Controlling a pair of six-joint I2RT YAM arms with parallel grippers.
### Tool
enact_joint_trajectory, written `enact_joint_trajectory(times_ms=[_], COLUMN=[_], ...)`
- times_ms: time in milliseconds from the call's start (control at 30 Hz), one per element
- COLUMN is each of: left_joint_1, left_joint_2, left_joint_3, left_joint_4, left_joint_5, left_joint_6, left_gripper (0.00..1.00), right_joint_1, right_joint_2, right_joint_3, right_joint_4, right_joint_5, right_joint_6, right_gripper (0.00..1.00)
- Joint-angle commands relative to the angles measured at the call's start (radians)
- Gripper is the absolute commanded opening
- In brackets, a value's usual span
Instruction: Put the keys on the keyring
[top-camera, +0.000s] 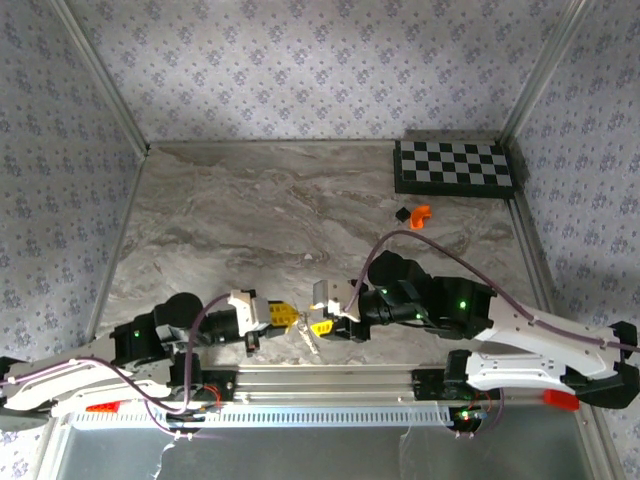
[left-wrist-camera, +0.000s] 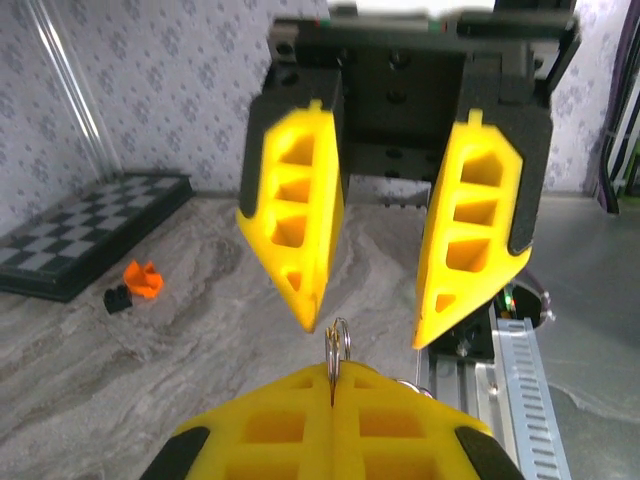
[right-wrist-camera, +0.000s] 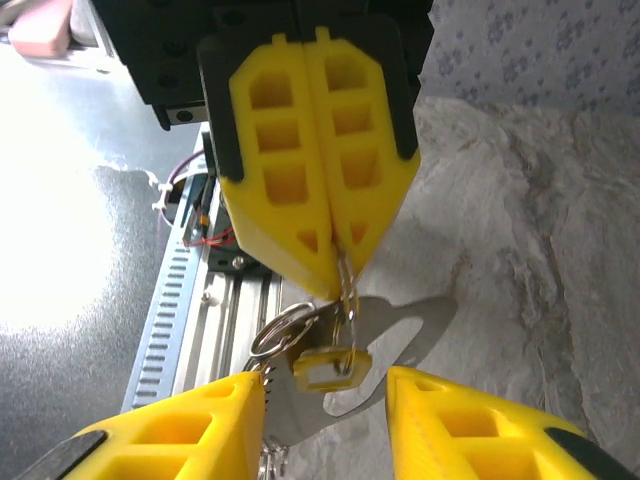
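My left gripper (left-wrist-camera: 333, 372) is shut, and the thin silver keyring (left-wrist-camera: 337, 342) stands edge-on out of its pinched yellow tips. Seen from the right wrist, the left gripper (right-wrist-camera: 336, 284) hangs from above with the keyring (right-wrist-camera: 347, 292) below its tips. A yellow-headed key (right-wrist-camera: 330, 366) dangles on that loop. A second silver ring (right-wrist-camera: 284, 326) with silvery keys (right-wrist-camera: 268, 400) hangs beside it. My right gripper (right-wrist-camera: 325, 378) is open, its fingers either side of the yellow key without touching it. From above, both grippers (top-camera: 283, 316) (top-camera: 322, 320) meet tip to tip over the keys (top-camera: 308, 341).
A chessboard (top-camera: 455, 167) lies at the back right, with a small orange piece (top-camera: 420, 213) and a black piece (top-camera: 403, 213) in front of it. The metal base rail (top-camera: 330, 378) runs just in front of the grippers. Patterned walls enclose the marble tabletop.
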Motion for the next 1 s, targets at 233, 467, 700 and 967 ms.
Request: enact_joint_trajectory(times_ms=[233, 467, 700, 967], left_joint_1=[0.001, 0.002, 0.002, 0.002], left_joint_2=[-0.035, -0.051, -0.048, -0.050], left_joint_3=[-0.027, -0.053, -0.056, -0.065], left_joint_4=[0.135, 0.194, 0.211, 0.225], left_joint_5=[0.049, 0.108, 0.115, 0.117], left_joint_6=[-0.010, -0.020, -0.026, -0.030], left_gripper=[0.00, 0.00, 0.00, 0.00], right_joint_1=[0.001, -0.006, -0.007, -0.008], right_joint_2=[-0.043, -0.048, -0.057, -0.055], right_joint_3=[-0.035, -0.056, -0.067, -0.079], right_joint_4=[0.153, 0.204, 0.201, 0.184], right_joint_5=[-0.036, -0.075, -0.088, -0.087], right_joint_6=[0.022, 0.038, 0.040, 0.040], right_gripper=[0.39, 0.33, 0.18, 0.00])
